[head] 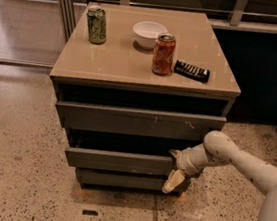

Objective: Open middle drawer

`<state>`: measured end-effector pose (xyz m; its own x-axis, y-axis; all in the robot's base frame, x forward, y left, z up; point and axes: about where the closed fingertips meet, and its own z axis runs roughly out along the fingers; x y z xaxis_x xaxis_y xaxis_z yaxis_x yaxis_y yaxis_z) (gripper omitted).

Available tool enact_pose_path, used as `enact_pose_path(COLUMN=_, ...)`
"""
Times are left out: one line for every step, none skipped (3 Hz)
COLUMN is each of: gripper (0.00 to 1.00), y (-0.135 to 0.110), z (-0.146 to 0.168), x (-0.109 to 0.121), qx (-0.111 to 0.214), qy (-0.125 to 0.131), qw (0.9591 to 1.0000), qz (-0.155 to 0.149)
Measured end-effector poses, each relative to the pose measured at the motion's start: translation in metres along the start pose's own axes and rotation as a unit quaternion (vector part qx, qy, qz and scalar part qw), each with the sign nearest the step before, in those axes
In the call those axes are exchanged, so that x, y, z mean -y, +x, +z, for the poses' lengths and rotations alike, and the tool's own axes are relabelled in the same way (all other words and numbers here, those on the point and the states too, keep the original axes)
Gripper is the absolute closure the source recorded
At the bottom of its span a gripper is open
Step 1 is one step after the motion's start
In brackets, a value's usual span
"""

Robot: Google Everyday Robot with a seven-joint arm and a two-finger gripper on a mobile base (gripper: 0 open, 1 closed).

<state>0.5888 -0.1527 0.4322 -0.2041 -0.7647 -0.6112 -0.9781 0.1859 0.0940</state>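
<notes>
The cabinet has three dark grey handleless drawer fronts. The middle drawer (119, 161) is a plain long panel below the wide scratched top front (137, 121) and above the short bottom front (120, 180). It stands slightly out from the cabinet, with a dark gap above it. My gripper (174, 168) comes in from the right on a white arm and sits at the middle drawer's right end. One cream finger (173, 181) hangs down in front of the panel's lower right corner; the other is near the top edge.
On the cabinet top (114, 64) stand a green can (97, 25), a white bowl (149, 34), a red can (163, 54) and a black snack bar. A metal railing runs behind. Speckled floor (15, 168) lies all around the cabinet.
</notes>
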Motion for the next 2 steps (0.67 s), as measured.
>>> enact_pose_path(gripper=0.00, y=0.004, z=-0.010, x=-0.022, qx=0.007, qy=-0.024, qw=0.9996, qz=0.015)
enact_pose_path(gripper=0.00, y=0.008, z=-0.015, x=-0.048, qx=0.017, qy=-0.059, qw=0.9975, qz=0.034)
